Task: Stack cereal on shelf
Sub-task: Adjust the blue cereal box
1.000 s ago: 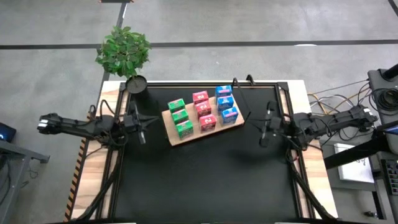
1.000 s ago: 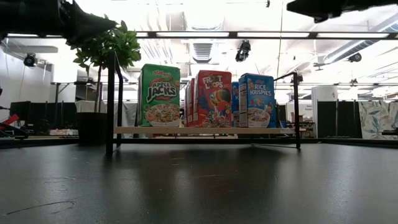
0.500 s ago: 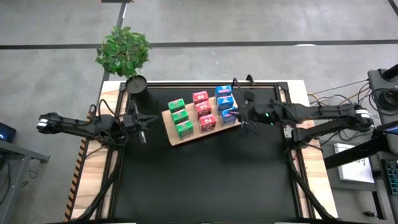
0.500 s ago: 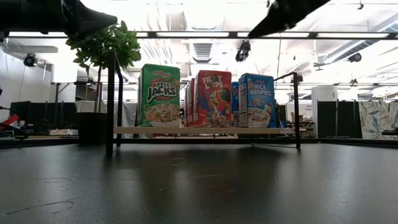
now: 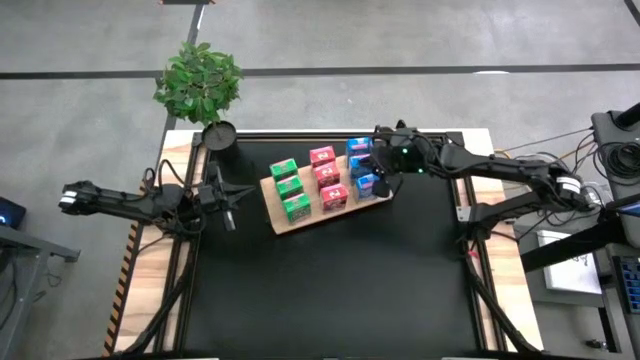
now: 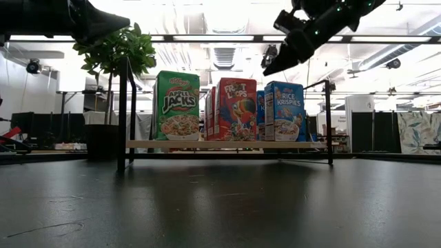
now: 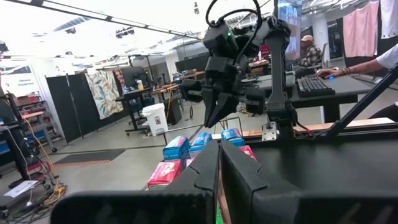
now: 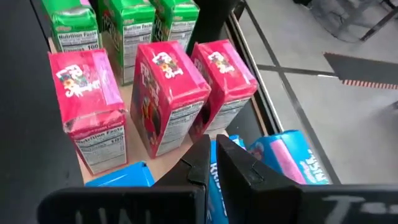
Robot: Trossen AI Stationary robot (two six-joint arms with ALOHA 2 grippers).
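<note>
Three rows of cereal boxes stand upright on the light-wood shelf [image 5: 312, 218] at the far middle of the black mat: green [image 5: 290, 190], pink-red [image 5: 328, 178] and blue [image 5: 362, 168]. In the low view the shelf's edge [image 6: 227, 145] carries a green [image 6: 177, 105], a red [image 6: 237, 109] and a blue box [image 6: 285, 110]. My right gripper [image 5: 381, 183] is shut, slants down and hangs just above the blue boxes [image 8: 292, 155]; the low view shows it [image 6: 267, 71] clear of their tops. My left gripper [image 5: 228, 218] waits shut to the left of the shelf, above the mat.
A potted plant [image 5: 198, 82] stands at the far left corner, its pot [image 5: 219, 135] beside the shelf. A black metal frame [image 6: 122, 117] borders the mat. The near half of the mat [image 5: 330, 290] is bare. A person sits at a desk [image 7: 305, 50] beyond the table.
My right gripper has swung from the table's right side toward the left and the far edge. It has tipped downward and now hangs over the blue boxes, still shut. The boxes and the shelf have kept still.
</note>
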